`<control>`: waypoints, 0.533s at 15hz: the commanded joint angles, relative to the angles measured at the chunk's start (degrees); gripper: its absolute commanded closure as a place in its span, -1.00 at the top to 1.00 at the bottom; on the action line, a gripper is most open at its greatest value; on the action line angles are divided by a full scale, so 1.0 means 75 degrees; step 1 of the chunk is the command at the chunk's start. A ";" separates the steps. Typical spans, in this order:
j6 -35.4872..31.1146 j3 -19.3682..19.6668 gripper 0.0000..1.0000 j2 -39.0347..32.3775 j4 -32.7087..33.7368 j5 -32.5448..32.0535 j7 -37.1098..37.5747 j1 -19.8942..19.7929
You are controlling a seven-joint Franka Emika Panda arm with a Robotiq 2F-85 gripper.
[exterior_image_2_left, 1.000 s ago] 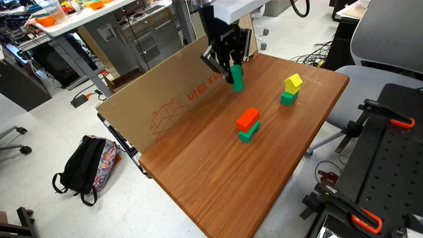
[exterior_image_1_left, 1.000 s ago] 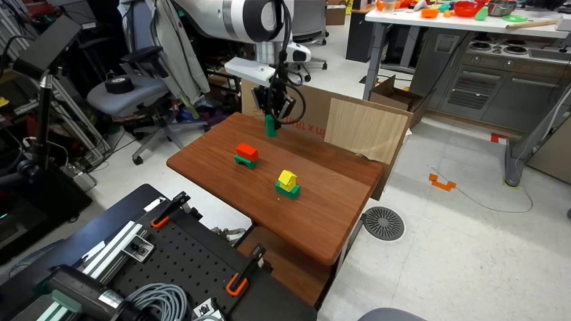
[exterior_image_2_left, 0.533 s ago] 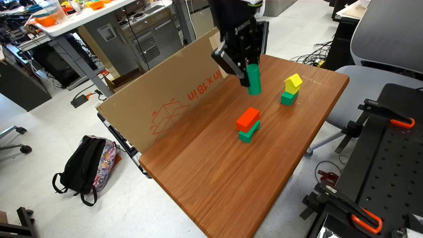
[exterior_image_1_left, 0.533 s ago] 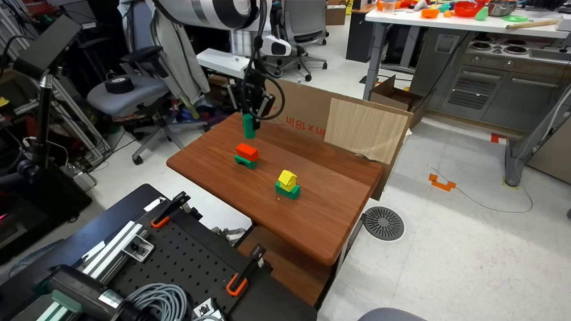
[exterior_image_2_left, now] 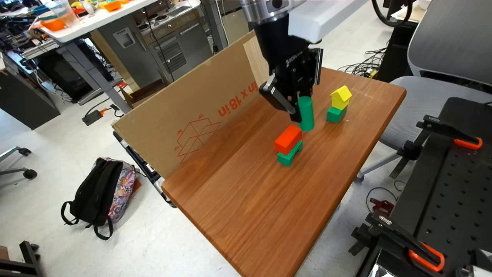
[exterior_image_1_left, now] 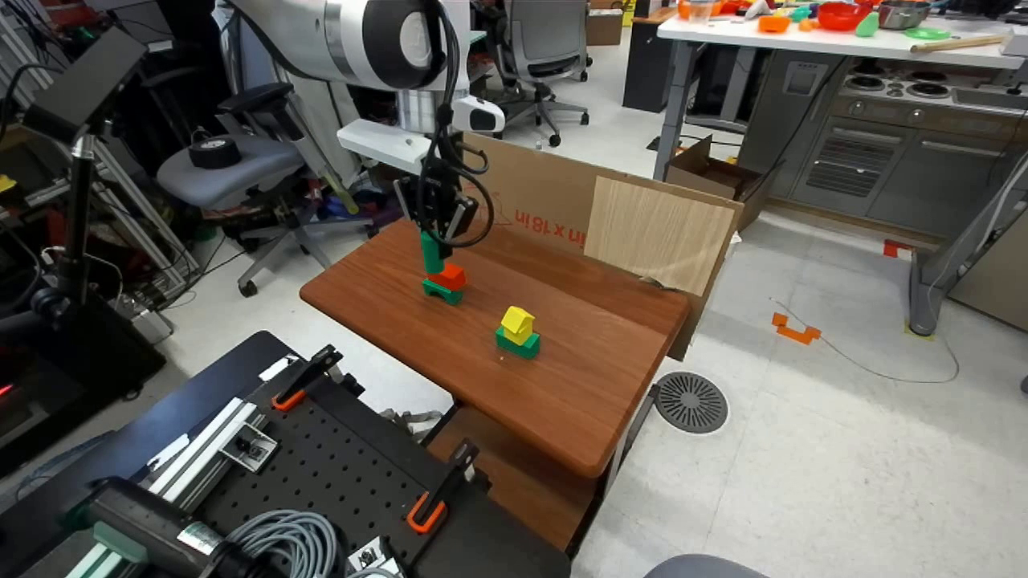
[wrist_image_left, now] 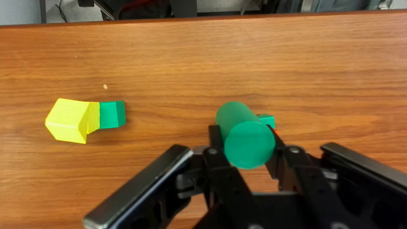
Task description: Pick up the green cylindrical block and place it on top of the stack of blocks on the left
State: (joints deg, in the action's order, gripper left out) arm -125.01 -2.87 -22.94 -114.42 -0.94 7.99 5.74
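Light is bright and soft in both exterior views, the floor (exterior_image_1_left: 803, 441) nearly white. A darker band runs along the edge of the table (exterior_image_1_left: 450, 337) beside the cardboard (exterior_image_1_left: 550, 189). In an exterior view, a pale sheen lies near the table's corner by the chair (exterior_image_2_left: 449, 57). In the wrist view, the dark pincer (wrist_image_left: 244, 136) looks slightly blurred.

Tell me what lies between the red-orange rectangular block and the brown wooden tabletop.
A green arched block lies there, under the red-orange block; both exterior views show it.
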 commanded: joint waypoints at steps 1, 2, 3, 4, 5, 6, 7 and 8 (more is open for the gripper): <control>-0.0633 -0.0049 -0.82 0.0354 -0.0506 -0.0052 -0.0085 0.0073; -0.0910 -0.0137 -0.82 0.0404 -0.0626 0.0108 -0.0308 0.0006; -0.1150 -0.0206 -0.82 0.0443 -0.0753 0.0205 -0.0501 -0.0042; -0.1363 -0.0248 -0.82 0.0462 -0.0849 0.0243 -0.0643 -0.0058; -0.1488 -0.0278 -0.82 0.0468 -0.0925 0.0270 -0.0762 -0.0069; -0.1604 -0.0287 -0.82 0.0475 -0.0993 0.0261 -0.0829 -0.0062; -0.1669 -0.0283 -0.82 0.0469 -0.1039 0.0232 -0.0853 -0.0045; -0.1724 -0.0280 -0.82 0.0475 -0.1088 0.0217 -0.0874 -0.0040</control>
State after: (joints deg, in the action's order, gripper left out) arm -135.35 -4.38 -21.99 -119.19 -0.15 3.45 5.95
